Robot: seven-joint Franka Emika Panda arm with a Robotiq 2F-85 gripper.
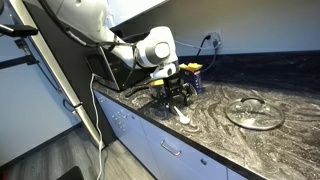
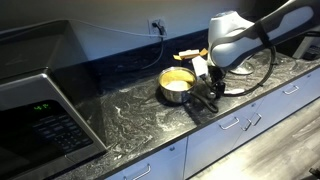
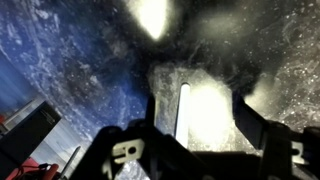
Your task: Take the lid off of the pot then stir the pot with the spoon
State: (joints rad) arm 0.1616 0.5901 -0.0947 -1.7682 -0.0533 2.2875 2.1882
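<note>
The steel pot (image 2: 178,86) stands open on the dark marbled counter and shows its yellow contents. In an exterior view (image 1: 170,88) it is mostly hidden behind my gripper. The glass lid (image 1: 254,111) lies flat on the counter, well away from the pot. The small white spoon (image 1: 183,117) lies on the counter in front of the pot. In the wrist view its handle (image 3: 183,108) lies between my fingers, closer to one of them. My gripper (image 3: 197,112) (image 1: 177,102) (image 2: 216,88) points down, low over the spoon, with its fingers open on either side.
A big black appliance (image 2: 40,105) stands at one end of the counter. A yellowish object (image 2: 190,54) lies by the wall behind the pot, below an outlet with a cable (image 2: 156,25). The counter's front edge (image 1: 190,140) runs close to the spoon.
</note>
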